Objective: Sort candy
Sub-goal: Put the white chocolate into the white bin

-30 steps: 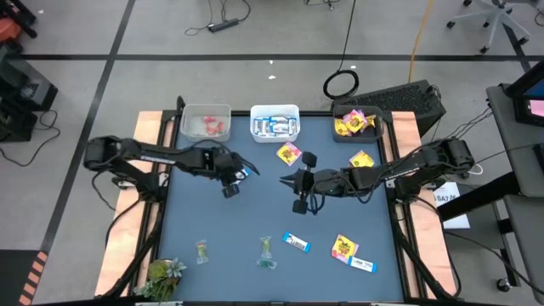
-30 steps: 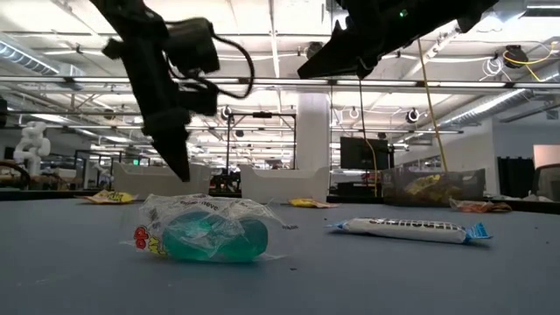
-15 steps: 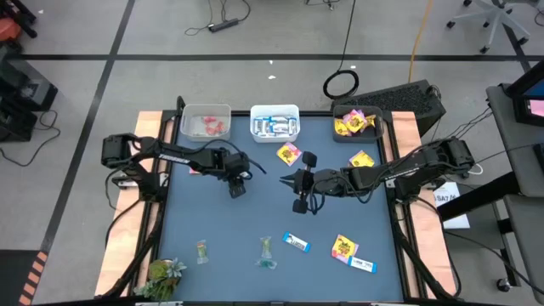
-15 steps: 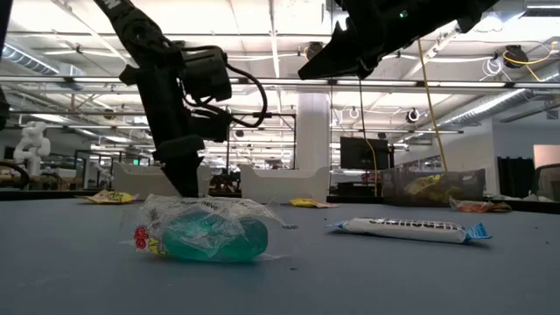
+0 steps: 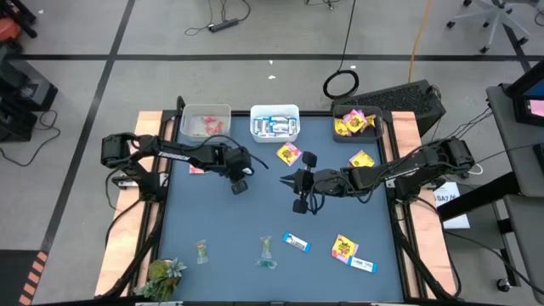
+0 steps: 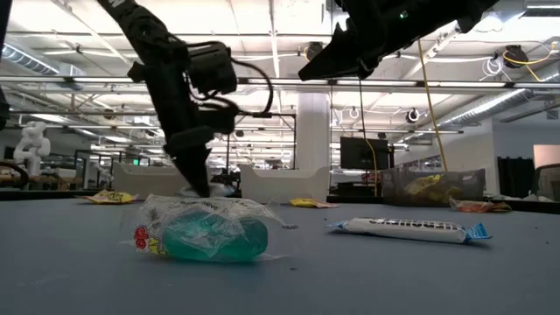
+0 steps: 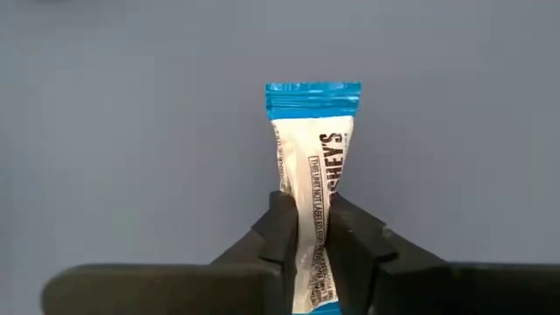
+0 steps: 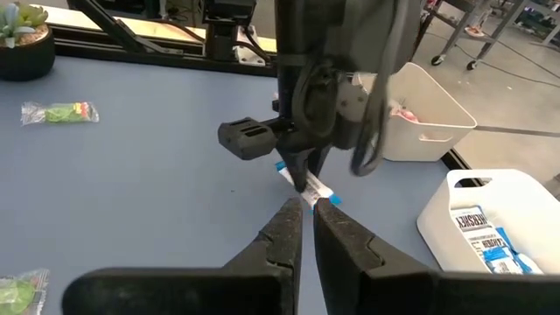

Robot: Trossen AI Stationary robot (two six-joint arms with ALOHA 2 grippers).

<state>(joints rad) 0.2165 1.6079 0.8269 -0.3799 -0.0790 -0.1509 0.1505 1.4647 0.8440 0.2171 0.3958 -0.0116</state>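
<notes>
High view: the matte blue-grey tabletop point(image 5: 255, 212) carries crinkly wrapped candy. Along the far edge stand a clear tub of red pieces point(image 5: 205, 122), a white tub of blue-and-white bars point(image 5: 274, 122) and a dark tub of yellow packets point(image 5: 354, 123). Loose yellow packets lie by the far edge point(image 5: 288, 154) and towards the right edge point(image 5: 361, 160). Near the front edge lie two clear greenish sweets point(image 5: 201, 250), two blue-and-white bars point(image 5: 297, 243) and a yellow packet point(image 5: 343, 247). The left tool point(image 5: 240, 182) is down over the middle left; the right tool point(image 5: 289, 179) hangs at the centre.

Low view: a glossy, see-through wrapper holds a teal sweet point(image 6: 206, 234); beside it lies a long white bar with blue ends point(image 6: 409, 229).

Left wrist view: the left tool point(image 7: 312, 229) is pinched narrow on a smooth white bar wrapper point(image 7: 312, 157) with a crimped blue end, printed "SHEY'S".

Right wrist view: the right tool point(image 8: 305, 219) has its fingers nearly together, holding nothing. A bar in the white tub reads "HERSHEY" point(image 8: 477, 226).
</notes>
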